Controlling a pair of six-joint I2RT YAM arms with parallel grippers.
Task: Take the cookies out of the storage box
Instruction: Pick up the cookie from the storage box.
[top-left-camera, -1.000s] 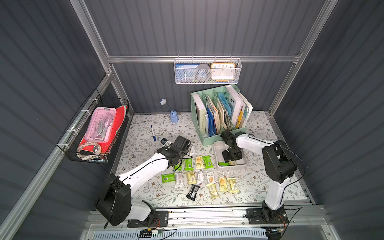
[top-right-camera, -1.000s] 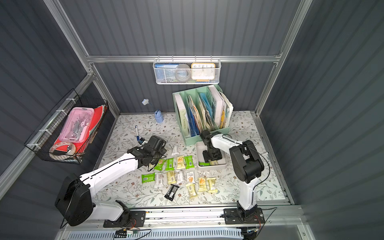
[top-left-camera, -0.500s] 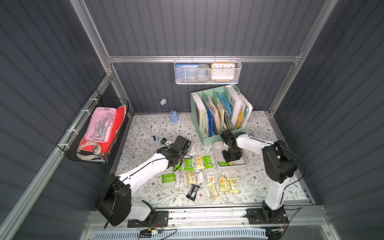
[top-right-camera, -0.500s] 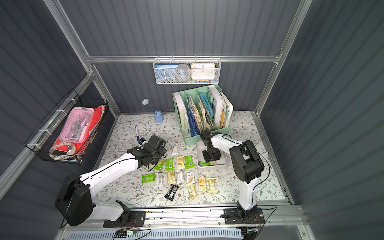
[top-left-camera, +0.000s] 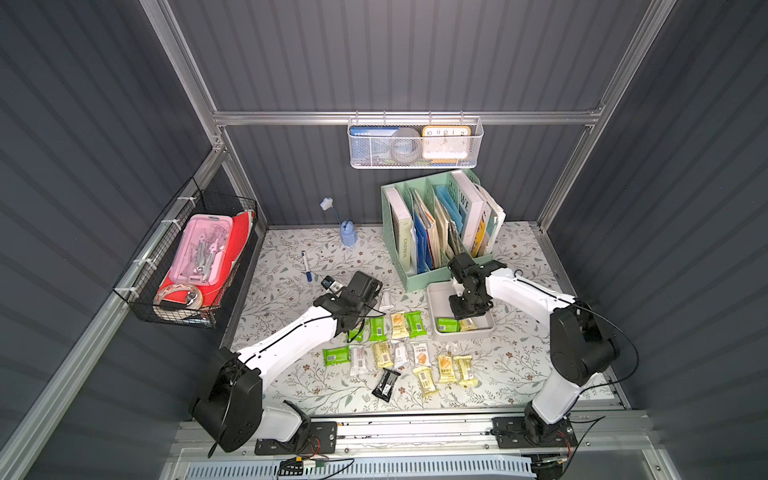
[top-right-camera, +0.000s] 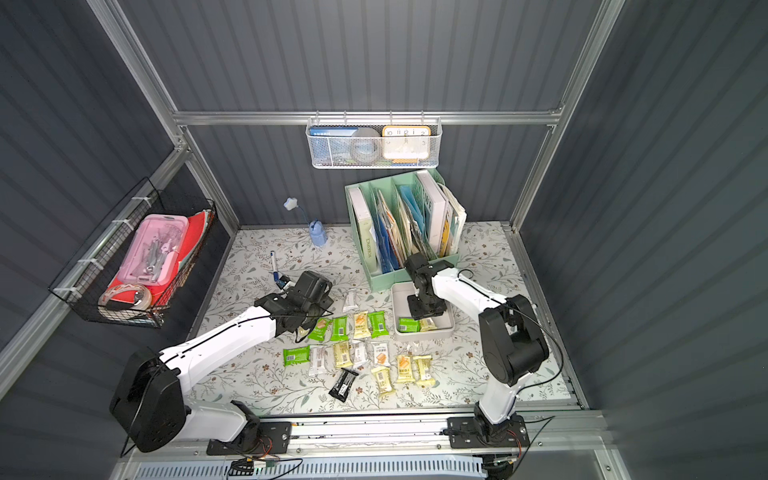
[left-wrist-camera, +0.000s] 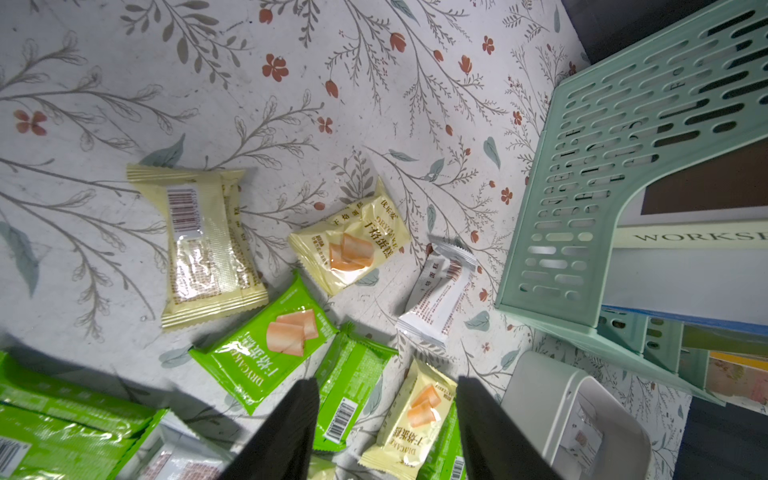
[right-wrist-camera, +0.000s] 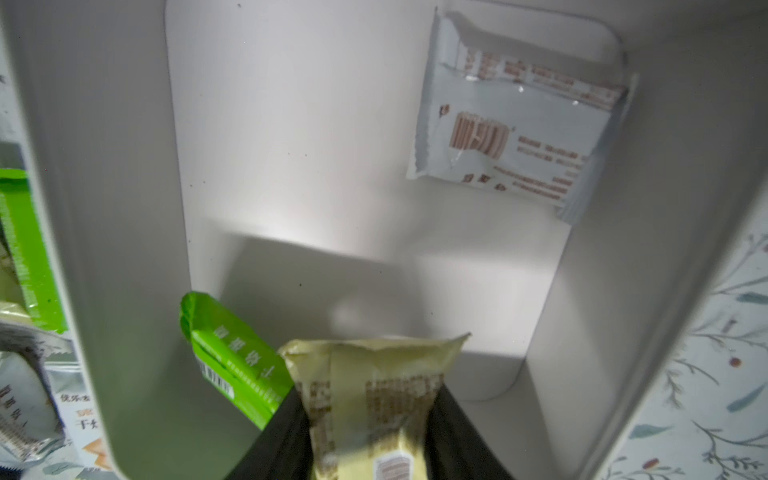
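Note:
The storage box is a shallow light-grey tray standing in front of the file organiser, seen in both top views. My right gripper reaches into it and is shut on a pale yellow cookie packet. A green packet lies beside that one, and a whitish packet sits in the far corner of the box. Several cookies lie in rows on the table left of the box, one of them black. My left gripper hovers open over a green packet and a yellow packet.
A tall mint-green file organiser stands right behind the box. A white mesh basket hangs on the back wall and a black wire basket on the left wall. A pen and a small blue bottle lie at the back left.
My right gripper's jaws have come together on the pale yellow packet inside the box. The left arm has stayed where it was.

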